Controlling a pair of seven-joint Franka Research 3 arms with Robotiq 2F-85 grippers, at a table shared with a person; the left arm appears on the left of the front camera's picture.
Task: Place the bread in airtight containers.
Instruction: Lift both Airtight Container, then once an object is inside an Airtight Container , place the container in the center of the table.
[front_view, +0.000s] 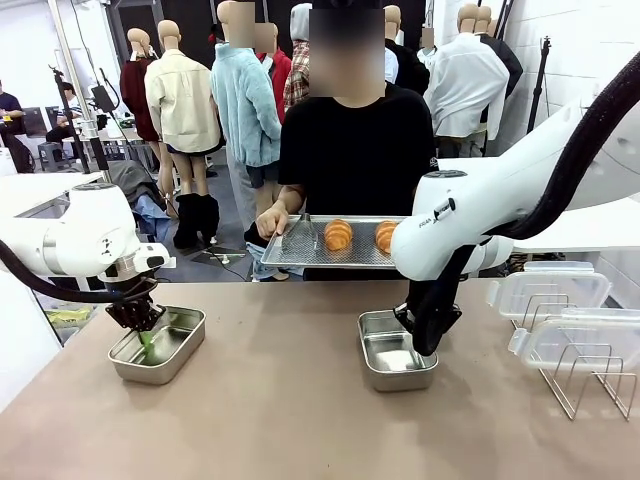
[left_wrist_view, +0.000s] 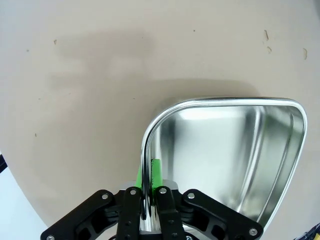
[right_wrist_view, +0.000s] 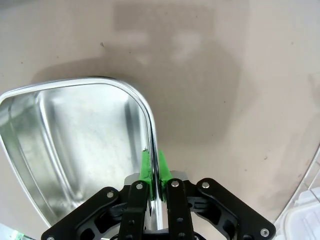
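Left gripper (left_wrist_view: 149, 172) pinches left tin (left_wrist_view: 225, 145) rim, right gripper (right_wrist_view: 154, 167) pinches right tin (right_wrist_view: 75, 140) rim | croissants (front_view: 338, 235) on person's tray (front_view: 362, 252), far side | we judge them light and crushable: grip mid-body, gently.

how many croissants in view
2. One croissant mid-tray, the other croissant at the right end of the perforated tray the person holds; the right arm might hide more.
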